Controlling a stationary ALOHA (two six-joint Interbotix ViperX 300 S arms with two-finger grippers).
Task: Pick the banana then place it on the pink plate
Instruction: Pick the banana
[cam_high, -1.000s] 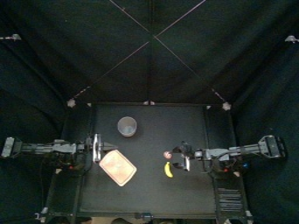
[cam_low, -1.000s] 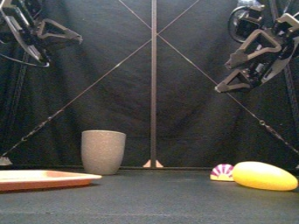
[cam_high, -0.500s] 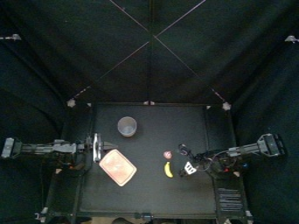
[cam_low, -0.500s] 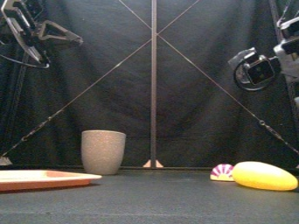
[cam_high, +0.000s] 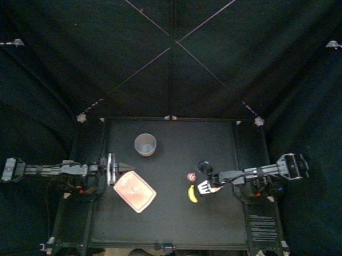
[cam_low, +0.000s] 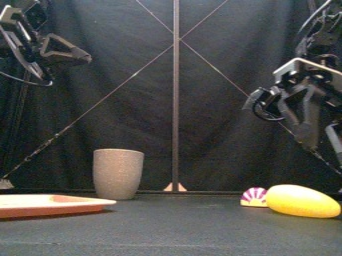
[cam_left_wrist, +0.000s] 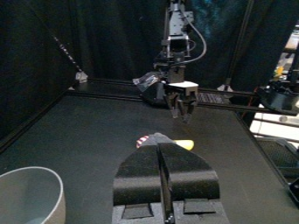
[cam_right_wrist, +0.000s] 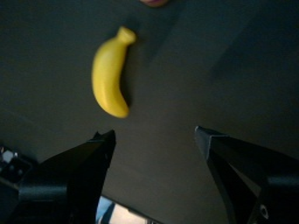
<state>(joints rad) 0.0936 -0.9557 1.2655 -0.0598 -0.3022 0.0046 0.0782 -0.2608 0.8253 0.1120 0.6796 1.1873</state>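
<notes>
Fingers of the right gripper, spread wide, have yet to dip over the banana for the grasp; left gripper idles closed.

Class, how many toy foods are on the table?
2. The yellow banana lies at the table's right front; a small pink striped toy sits just behind it. Nothing seems hidden.

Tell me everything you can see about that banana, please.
The banana is a yellow toy, smooth and plastic-looking, gently curved with one tapered tip. It lies flat on the black table, right of the middle and toward the front. A small pink-striped toy sits just off its tip. Nothing grips it: the right gripper hangs above it, jaws open.
</notes>
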